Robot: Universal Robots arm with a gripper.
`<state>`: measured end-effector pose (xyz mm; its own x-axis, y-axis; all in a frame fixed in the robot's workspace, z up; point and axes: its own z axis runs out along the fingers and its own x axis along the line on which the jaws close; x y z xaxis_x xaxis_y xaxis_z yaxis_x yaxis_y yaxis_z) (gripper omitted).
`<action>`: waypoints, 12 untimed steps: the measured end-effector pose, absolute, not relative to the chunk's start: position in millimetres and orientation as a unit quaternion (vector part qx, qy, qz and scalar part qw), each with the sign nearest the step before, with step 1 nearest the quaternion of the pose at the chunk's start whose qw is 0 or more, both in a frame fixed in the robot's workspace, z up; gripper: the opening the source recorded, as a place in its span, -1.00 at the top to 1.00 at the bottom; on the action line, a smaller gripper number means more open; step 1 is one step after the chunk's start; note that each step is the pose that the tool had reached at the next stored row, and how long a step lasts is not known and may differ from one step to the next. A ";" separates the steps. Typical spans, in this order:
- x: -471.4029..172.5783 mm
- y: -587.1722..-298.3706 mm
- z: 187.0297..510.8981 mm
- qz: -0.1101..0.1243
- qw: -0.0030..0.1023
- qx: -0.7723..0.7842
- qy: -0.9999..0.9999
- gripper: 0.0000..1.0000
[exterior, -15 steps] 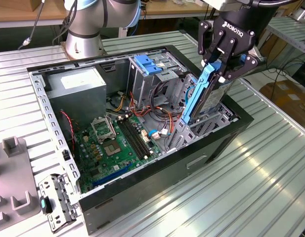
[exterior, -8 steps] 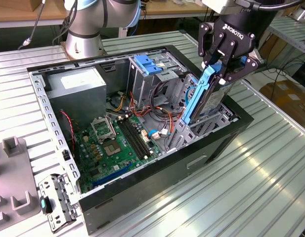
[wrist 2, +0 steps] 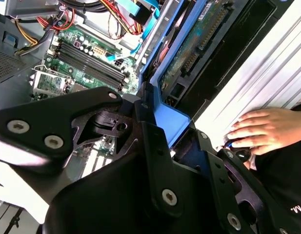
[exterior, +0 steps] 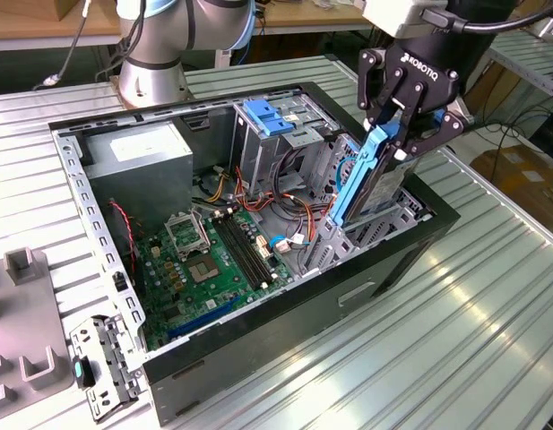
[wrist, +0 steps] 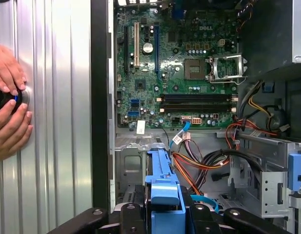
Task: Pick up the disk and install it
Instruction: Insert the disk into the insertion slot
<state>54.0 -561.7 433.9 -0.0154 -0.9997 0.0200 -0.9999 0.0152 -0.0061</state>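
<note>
The disk (exterior: pixel 358 179) stands steeply tilted, its lower end down inside the open case (exterior: pixel 258 340), at the case's end toward the exterior view's right. The hand (exterior: pixel 400 134) is clenched on the disk's upper end. The motherboard (exterior: pixel 213 260) lies nearby on the case floor. The case sits on the ribbed table (exterior: pixel 455 358).

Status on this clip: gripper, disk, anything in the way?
Gripper shut on disk. Disk tilted, lower end inside case, not seated. Person's hand on table beside case.
</note>
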 end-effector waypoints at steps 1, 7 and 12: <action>54.1 -561.7 432.9 0.009 0.005 0.702 -0.712 0.25; 54.0 -562.0 423.3 0.009 0.005 0.702 -0.712 0.25; 54.1 -562.5 417.3 0.009 0.005 0.702 -0.712 0.25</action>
